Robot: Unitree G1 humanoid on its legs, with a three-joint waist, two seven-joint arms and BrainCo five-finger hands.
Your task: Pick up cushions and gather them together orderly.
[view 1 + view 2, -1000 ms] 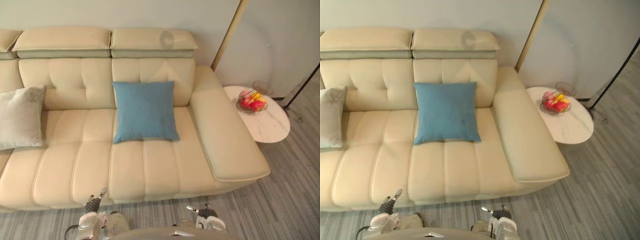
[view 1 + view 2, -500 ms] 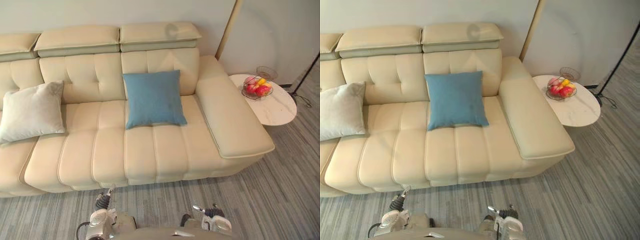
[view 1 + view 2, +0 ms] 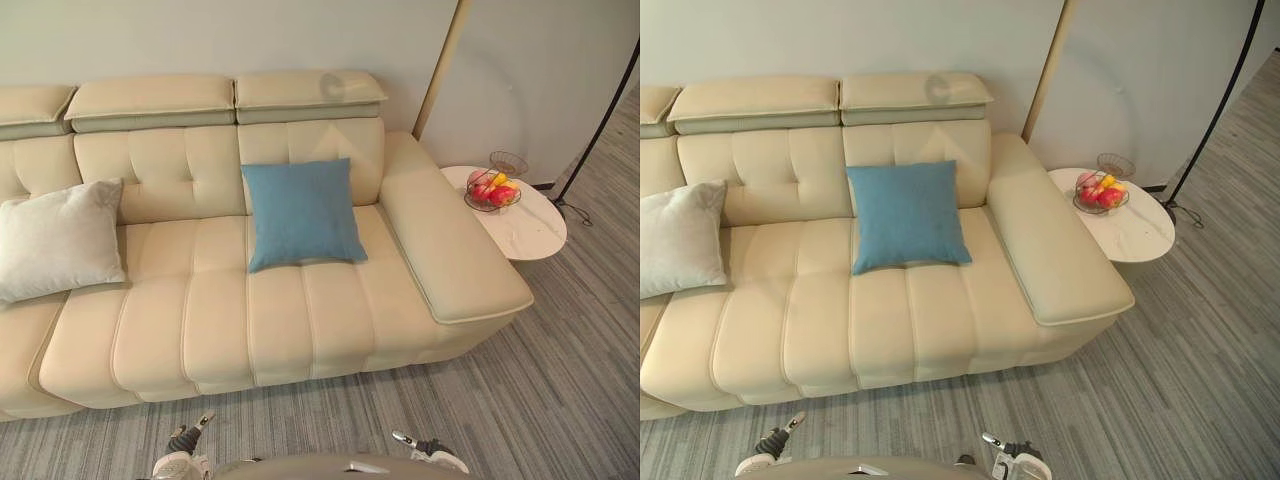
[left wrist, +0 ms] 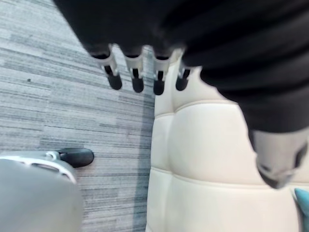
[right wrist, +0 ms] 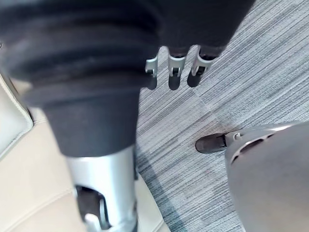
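At the far left we see a pale grey cushion (image 3: pixel 58 238) leaning against the backrest of the cream sofa (image 3: pixel 215 320). Our left hand (image 4: pixel 138 83) hangs low by the sofa's near edge, over the grey striped floor (image 3: pixel 560 380), with its fingers loose and apart, holding nothing. Well to the right of the grey cushion, a blue cushion (image 3: pixel 303 212) leans upright against the backrest, near the right armrest (image 3: pixel 450 250). Our right hand (image 5: pixel 174 67) hangs above the floor too, fingers relaxed and empty. Further right stands a round white side table (image 3: pixel 530 228) bearing a wire bowl of fruit (image 3: pixel 492 192).
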